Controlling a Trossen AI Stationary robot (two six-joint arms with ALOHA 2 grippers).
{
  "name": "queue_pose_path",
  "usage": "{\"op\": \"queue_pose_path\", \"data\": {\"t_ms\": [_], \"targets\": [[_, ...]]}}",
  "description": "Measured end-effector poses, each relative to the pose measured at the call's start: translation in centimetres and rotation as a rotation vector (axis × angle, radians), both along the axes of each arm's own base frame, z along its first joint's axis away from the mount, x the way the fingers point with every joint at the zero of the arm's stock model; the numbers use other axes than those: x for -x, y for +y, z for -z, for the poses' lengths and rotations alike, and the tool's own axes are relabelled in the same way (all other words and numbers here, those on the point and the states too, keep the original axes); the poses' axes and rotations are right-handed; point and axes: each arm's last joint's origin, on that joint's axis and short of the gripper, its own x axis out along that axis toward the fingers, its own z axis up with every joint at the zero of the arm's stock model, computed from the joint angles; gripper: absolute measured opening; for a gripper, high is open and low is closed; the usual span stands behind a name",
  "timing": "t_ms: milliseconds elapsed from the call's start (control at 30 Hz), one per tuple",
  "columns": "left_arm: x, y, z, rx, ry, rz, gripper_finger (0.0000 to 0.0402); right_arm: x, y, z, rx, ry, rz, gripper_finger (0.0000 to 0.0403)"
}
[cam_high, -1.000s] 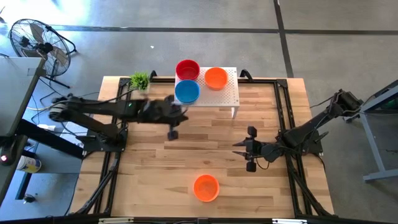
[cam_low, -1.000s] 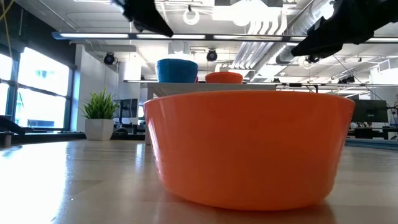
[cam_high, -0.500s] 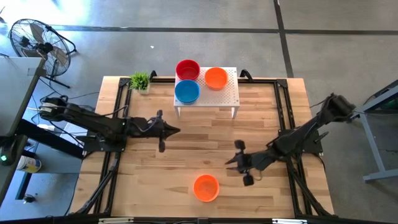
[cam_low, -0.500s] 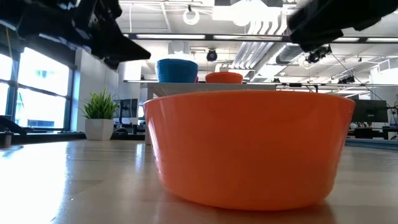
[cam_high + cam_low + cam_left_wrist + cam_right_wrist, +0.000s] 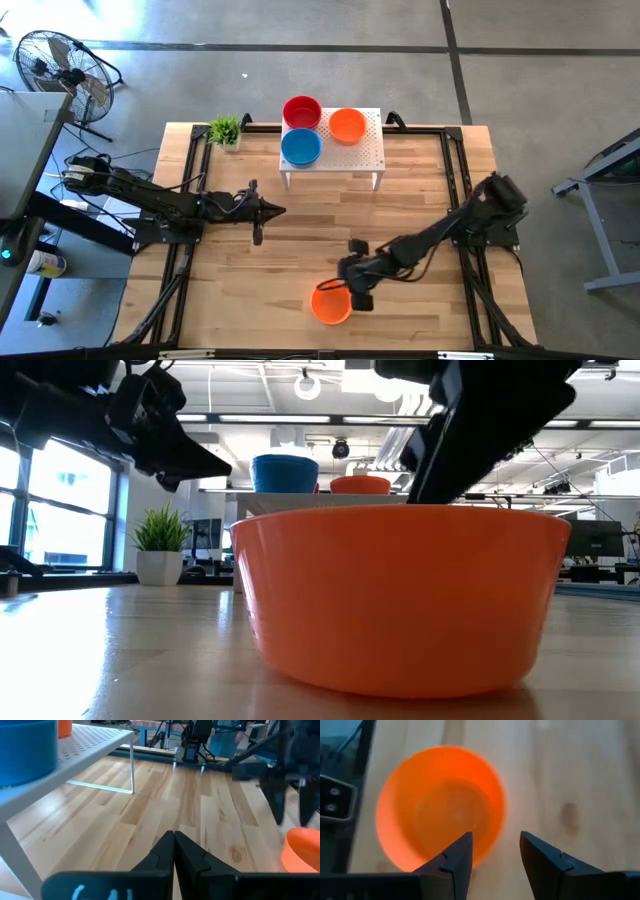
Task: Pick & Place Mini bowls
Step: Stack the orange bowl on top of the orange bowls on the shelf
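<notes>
An orange mini bowl [image 5: 331, 302] rests upright on its base on the wooden table, close to the near edge. My right gripper [image 5: 495, 851] hangs open over the bowl's far right rim, one finger [image 5: 457, 857] above the bowl's inside and the other [image 5: 545, 860] outside it. A red bowl [image 5: 301, 112], an orange bowl [image 5: 347, 125] and a blue bowl [image 5: 300, 147] stand on the white perforated stand [image 5: 365, 155] at the far side. My left gripper [image 5: 270, 210] is shut, empty, and points level across the table's left half.
A small green plant [image 5: 225, 129] stands at the far left corner, beside the stand. Black frame rails [image 5: 455, 180] run along the table's left and right sides. Bare wood lies between the stand and the near bowl.
My right gripper has swung toward the table's near edge and leftward to the orange bowl, tipping further downward. My left gripper has drawn back toward the left edge and sunk lower, then held still. No bowl has moved.
</notes>
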Motion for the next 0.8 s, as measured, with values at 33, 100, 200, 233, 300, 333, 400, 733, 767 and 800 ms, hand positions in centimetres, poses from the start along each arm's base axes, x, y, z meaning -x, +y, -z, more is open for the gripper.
{"op": "queue_pose_path", "data": {"t_ms": [33,100,200,233,300,333,400,733,767,800], "targets": [[0.0,0.0,0.0,0.000,0.001,0.000,0.0003,-0.5,0.0,0.4,-0.032,0.015,-0.007,0.0152],[0.0,0.0,0.0,0.000,0.000,0.000,0.0003,-1.2,0.0,1.0,-0.078,0.041,-0.014,0.0152],[0.0,0.0,0.0,-0.004,0.002,0.000,0.0003,-2.0,-0.2,1.5,-0.097,0.051,0.000,0.0142],[0.0,0.0,0.0,-0.004,0.001,-0.003,0.0003,-2.1,-0.4,1.7,-0.101,0.053,0.003,0.0135],[0.0,0.1,0.0,-0.007,0.000,-0.018,0.0003,-2.4,-0.6,1.9,-0.124,0.057,0.015,0.0115],[0.0,0.1,0.0,-0.004,-0.005,-0.025,0.0003,-2.5,-0.7,2.0,-0.132,0.066,0.021,0.0102],[0.0,0.1,-0.1,0.018,-0.020,-0.048,0.0003,-2.7,-1.0,2.2,-0.157,0.078,0.031,0.0071],[0.0,0.5,-0.5,0.040,-0.073,-0.196,0.0003,-2.5,-3.8,0.6,-0.201,0.127,0.145,0.0007],[0.1,0.5,-0.5,0.039,-0.076,-0.207,0.0003,-2.2,-4.4,0.2,-0.181,0.136,0.188,0.0004],[0.1,0.6,-0.5,0.038,-0.074,-0.211,0.0003,-2.0,-5.1,-0.2,-0.161,0.146,0.230,0.0003]]}}
